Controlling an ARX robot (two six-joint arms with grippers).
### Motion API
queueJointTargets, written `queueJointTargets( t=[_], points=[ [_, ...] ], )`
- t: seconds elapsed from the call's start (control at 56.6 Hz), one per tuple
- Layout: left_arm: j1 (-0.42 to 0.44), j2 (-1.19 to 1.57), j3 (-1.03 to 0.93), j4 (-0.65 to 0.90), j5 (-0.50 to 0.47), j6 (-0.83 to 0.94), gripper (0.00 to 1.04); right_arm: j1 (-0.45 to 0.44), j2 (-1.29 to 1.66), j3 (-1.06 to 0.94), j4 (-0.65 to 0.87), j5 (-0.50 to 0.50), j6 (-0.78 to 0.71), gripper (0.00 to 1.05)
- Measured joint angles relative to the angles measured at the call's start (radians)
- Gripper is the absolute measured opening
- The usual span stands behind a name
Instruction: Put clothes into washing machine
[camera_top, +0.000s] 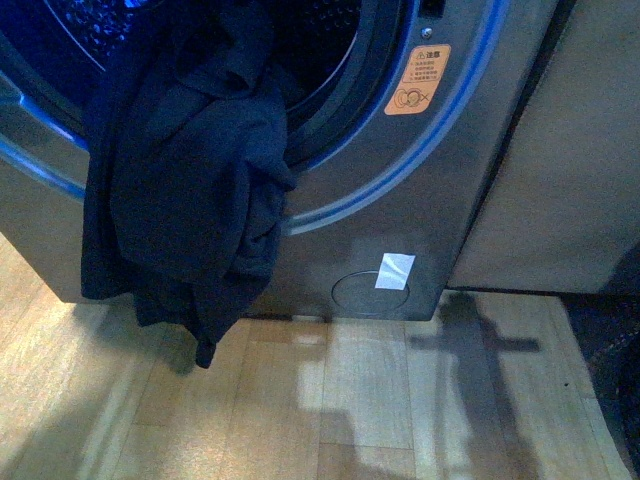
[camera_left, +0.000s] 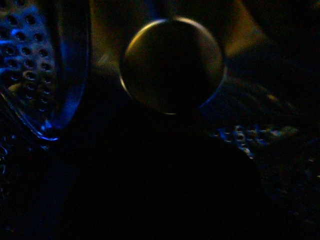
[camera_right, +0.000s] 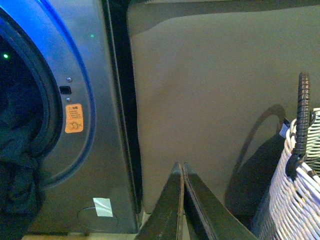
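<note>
The clothes, a limp dark navy garment, hang out of the washing machine's round porthole, over its lower rim and down almost to the floor. The upper part lies inside the drum opening. In the right wrist view the clothes fill the low part of the porthole of the washing machine. My right gripper is shut and empty, apart from the machine, facing the grey-brown panel. The left wrist view is dark, and my left gripper is outside the front view.
A plain grey-brown panel stands to the right of the machine. A white wicker basket with a dark handle sits close to my right gripper. Wooden floor runs in front of the machine.
</note>
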Motion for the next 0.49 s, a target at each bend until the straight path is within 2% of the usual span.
queueJointTargets(
  t=[0.124, 0.283, 0.318, 0.495],
  points=[
    [0.008, -0.255, -0.411, 0.116, 0.048, 0.001, 0.69, 0.0, 0.0, 0.0, 0.0, 0.001, 0.0, 0.02],
    [0.013, -0.433, -0.781, 0.172, 0.1, 0.017, 0.98, 0.0, 0.0, 0.0, 0.0, 0.001, 0.0, 0.02],
    [0.012, -0.456, -0.833, 0.184, 0.105, 0.026, 1.0, 0.0, 0.0, 0.0, 0.0, 0.001, 0.0, 0.02],
    [-0.005, -0.537, -1.04, 0.253, 0.129, 0.047, 0.98, 0.0, 0.0, 0.0, 0.0, 0.001, 0.0, 0.02]
  ],
)
